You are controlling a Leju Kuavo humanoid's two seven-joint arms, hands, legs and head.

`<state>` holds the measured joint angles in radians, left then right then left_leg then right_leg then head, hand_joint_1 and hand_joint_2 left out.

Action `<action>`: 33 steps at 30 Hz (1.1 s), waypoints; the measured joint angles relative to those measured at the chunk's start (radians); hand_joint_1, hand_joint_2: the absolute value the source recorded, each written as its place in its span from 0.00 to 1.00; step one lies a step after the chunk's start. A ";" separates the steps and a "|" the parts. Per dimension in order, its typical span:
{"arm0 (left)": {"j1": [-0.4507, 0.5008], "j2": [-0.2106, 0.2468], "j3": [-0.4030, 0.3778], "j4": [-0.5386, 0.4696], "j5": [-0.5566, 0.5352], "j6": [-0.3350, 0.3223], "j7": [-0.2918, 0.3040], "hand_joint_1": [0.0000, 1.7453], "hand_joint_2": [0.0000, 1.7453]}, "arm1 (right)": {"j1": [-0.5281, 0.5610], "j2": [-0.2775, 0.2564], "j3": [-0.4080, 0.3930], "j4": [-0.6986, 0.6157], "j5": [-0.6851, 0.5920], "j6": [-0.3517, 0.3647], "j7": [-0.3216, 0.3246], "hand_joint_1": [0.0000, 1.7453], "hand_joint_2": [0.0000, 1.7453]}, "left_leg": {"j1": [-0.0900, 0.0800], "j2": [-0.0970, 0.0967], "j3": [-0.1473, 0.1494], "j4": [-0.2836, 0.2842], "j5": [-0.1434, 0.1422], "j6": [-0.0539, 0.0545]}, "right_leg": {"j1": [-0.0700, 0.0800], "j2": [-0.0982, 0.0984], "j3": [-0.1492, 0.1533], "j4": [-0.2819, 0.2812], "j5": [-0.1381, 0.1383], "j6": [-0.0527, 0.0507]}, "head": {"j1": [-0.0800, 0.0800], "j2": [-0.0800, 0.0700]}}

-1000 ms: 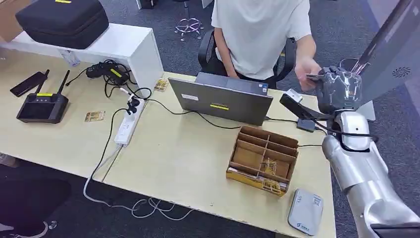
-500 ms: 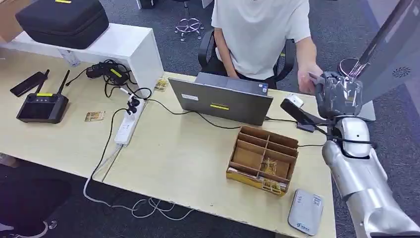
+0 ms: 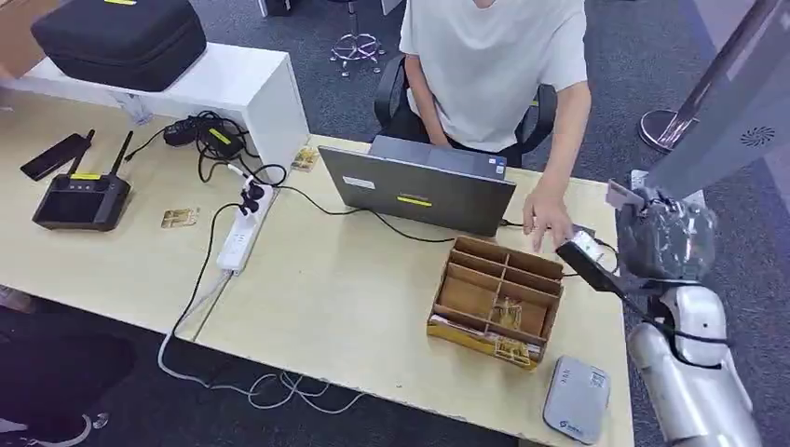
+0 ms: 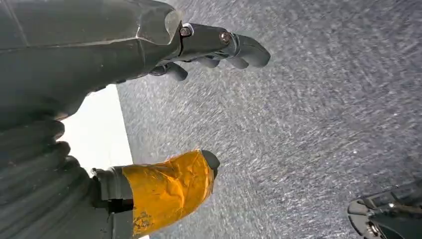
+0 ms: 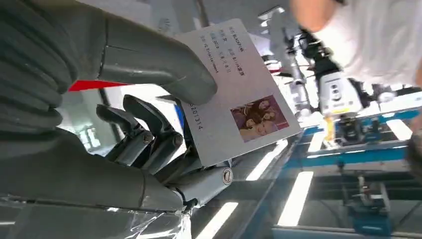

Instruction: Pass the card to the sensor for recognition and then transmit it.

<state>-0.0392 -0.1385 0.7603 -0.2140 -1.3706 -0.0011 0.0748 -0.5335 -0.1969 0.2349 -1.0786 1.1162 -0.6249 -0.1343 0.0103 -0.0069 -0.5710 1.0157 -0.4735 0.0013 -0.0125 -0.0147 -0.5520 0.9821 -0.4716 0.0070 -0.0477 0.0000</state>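
My right hand point(image 3: 663, 235) is raised over the table's right end and pinches a white ID card point(image 3: 622, 194) between thumb and fingers. Up close, the card point(image 5: 239, 94) carries printed text and a small photo, with the thumb point(image 5: 164, 64) pressed on its face. The grey-white card sensor point(image 3: 576, 399) lies flat at the table's near right corner, below and nearer than the hand. My left hand point(image 4: 99, 55) hangs over grey floor, fingers apart and holding nothing.
A person in a white shirt sits behind the laptop point(image 3: 419, 186), one hand point(image 3: 548, 219) on the table by the cardboard organiser point(image 3: 498, 298). A power strip point(image 3: 238, 237) and a controller point(image 3: 79, 200) lie to the left. A grey panel point(image 3: 736, 102) stands at the right.
My right hand has come down and nearer with the card. The person's hand has dropped from beside it to the table near the organiser.
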 joint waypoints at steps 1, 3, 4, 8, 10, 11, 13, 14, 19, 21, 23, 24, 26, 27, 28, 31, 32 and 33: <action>0.001 0.000 0.004 0.000 0.004 0.005 0.007 0.00 1.00 | 0.053 -0.024 -0.031 -0.055 -0.015 -0.005 -0.011 1.00 1.00 | 0.000 0.000 0.000 0.000 0.000 0.000 | 0.000 0.000 -0.001 0.000 0.000 0.000 | -0.001 0.000; 0.000 0.000 0.014 0.000 0.007 0.010 0.013 0.00 1.00 | 0.157 -0.058 -0.092 -0.143 -0.047 -0.016 -0.038 1.00 1.00 | 0.000 0.000 -0.001 0.000 -0.002 0.000 | 0.000 0.000 -0.001 -0.001 0.000 0.000 | -0.001 0.000; 0.000 -0.001 0.019 0.000 0.009 0.012 0.017 0.00 1.00 | 0.204 -0.069 -0.121 -0.184 -0.061 -0.019 -0.055 1.00 1.00 | 0.000 0.000 -0.001 0.000 -0.002 0.001 | 0.000 0.000 -0.001 -0.001 -0.001 0.001 | 0.000 0.000; 0.001 -0.006 0.036 0.000 0.021 0.023 0.024 0.00 1.00 | 0.405 -0.090 -0.258 -0.358 -0.105 -0.028 -0.111 1.00 1.00 | 0.000 0.001 -0.001 0.000 -0.003 0.001 | 0.000 0.000 -0.001 -0.001 -0.002 0.001 | 0.000 0.000; 0.001 -0.011 0.048 0.000 0.025 0.027 0.029 0.00 1.00 | 0.497 -0.088 -0.316 -0.438 -0.115 -0.031 -0.140 1.00 1.00 | 0.000 0.001 -0.001 0.000 -0.003 0.000 | 0.000 0.000 -0.001 -0.001 -0.002 0.001 | -0.001 0.000; 0.001 -0.012 0.050 0.000 0.025 0.029 0.030 0.00 1.00 | 0.531 -0.087 -0.337 -0.467 -0.118 -0.032 -0.150 1.00 1.00 | 0.000 0.001 -0.001 -0.001 -0.004 0.000 | 0.000 0.001 -0.001 0.000 -0.003 0.000 | -0.001 0.000; 0.000 -0.014 0.056 0.000 0.028 0.033 0.031 0.00 1.00 | 0.583 -0.081 -0.370 -0.515 -0.119 -0.035 -0.161 1.00 1.00 | 0.000 0.003 0.000 -0.001 -0.004 0.000 | 0.000 0.003 -0.001 0.000 -0.003 0.000 | -0.001 0.000; -0.001 -0.016 0.058 0.000 0.031 0.034 0.033 0.00 1.00 | 0.608 -0.078 -0.381 -0.534 -0.119 -0.037 -0.166 1.00 1.00 | 0.000 0.003 0.000 -0.001 -0.004 0.000 | 0.000 0.003 -0.001 0.000 -0.003 0.000 | -0.001 0.000; -0.001 -0.024 0.073 0.000 0.041 0.044 0.040 0.00 1.00 | 0.714 -0.027 -0.414 -0.628 -0.125 -0.036 -0.212 1.00 1.00 | 0.000 0.003 0.001 -0.001 -0.004 0.000 | 0.000 0.003 -0.001 0.001 -0.003 -0.001 | -0.001 0.000; -0.002 -0.027 0.076 0.000 0.041 0.047 0.042 0.00 1.00 | 0.743 -0.004 -0.414 -0.645 -0.118 -0.036 -0.223 1.00 1.00 | 0.000 0.004 0.001 -0.001 -0.004 0.000 | 0.000 0.003 -0.001 0.001 -0.003 -0.001 | -0.001 0.000; -0.003 -0.029 0.082 0.000 0.041 0.050 0.045 0.00 1.00 | 0.763 0.020 -0.413 -0.654 -0.102 -0.036 -0.233 1.00 1.00 | 0.000 0.004 0.001 -0.001 -0.004 0.000 | 0.000 0.003 -0.001 0.001 -0.003 -0.001 | -0.001 0.000; -0.003 -0.031 0.083 0.000 0.041 0.052 0.046 0.00 1.00 | 0.772 0.032 -0.410 -0.656 -0.094 -0.036 -0.236 1.00 1.00 | 0.000 0.004 0.001 -0.001 -0.004 0.000 | 0.000 0.003 -0.001 0.001 -0.003 -0.001 | -0.001 0.000; -0.003 -0.032 0.088 0.000 0.041 0.056 0.047 0.00 1.00 | 0.788 0.052 -0.397 -0.656 -0.076 -0.037 -0.242 1.00 1.00 | 0.000 0.004 0.001 -0.001 -0.004 0.000 | 0.000 0.003 -0.001 0.001 -0.003 -0.001 | -0.001 0.000; -0.003 -0.033 0.090 0.000 0.041 0.057 0.047 0.00 1.00 | 0.794 0.060 -0.387 -0.655 -0.069 -0.038 -0.242 1.00 1.00 | 0.000 0.004 0.001 -0.001 -0.004 0.000 | 0.000 0.003 -0.001 0.001 -0.003 -0.001 | -0.001 0.000; -0.003 -0.033 0.091 0.000 0.041 0.058 0.047 0.00 1.00 | 0.800 0.070 -0.375 -0.654 -0.065 -0.039 -0.240 1.00 1.00 | 0.000 0.004 0.001 -0.001 -0.004 0.000 | 0.000 0.004 -0.001 0.001 -0.003 -0.001 | -0.001 0.000; -0.005 -0.034 0.095 0.000 0.039 0.058 0.047 0.00 1.00 | 0.802 0.091 -0.338 -0.640 -0.062 -0.039 -0.235 1.00 1.00 | 0.000 0.005 0.001 -0.001 -0.004 0.000 | 0.000 0.004 -0.001 0.001 -0.003 -0.001 | -0.001 0.000; -0.005 -0.034 0.096 0.000 0.038 0.058 0.047 0.00 1.00 | 0.801 0.098 -0.322 -0.627 -0.062 -0.039 -0.234 1.00 1.00 | 0.000 0.005 0.001 -0.001 -0.004 0.000 | 0.000 0.004 -0.001 0.001 -0.003 -0.001 | -0.001 0.000; -0.006 -0.035 0.096 0.000 0.037 0.058 0.047 0.00 1.00 | 0.801 0.101 -0.313 -0.618 -0.062 -0.040 -0.233 1.00 1.00 | 0.000 0.005 0.001 -0.001 -0.004 0.000 | 0.000 0.004 0.000 0.001 -0.003 -0.001 | 0.000 0.000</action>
<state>-0.0450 -0.1732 0.8568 -0.2140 -1.3340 0.0568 0.1213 0.2673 -0.0957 -0.0778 -1.6964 1.0544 -0.6645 -0.3677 0.0105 -0.0015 -0.5697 1.0151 -0.4771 0.0011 -0.0122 -0.0108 -0.5524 0.9832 -0.4749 0.0060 -0.0481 0.0000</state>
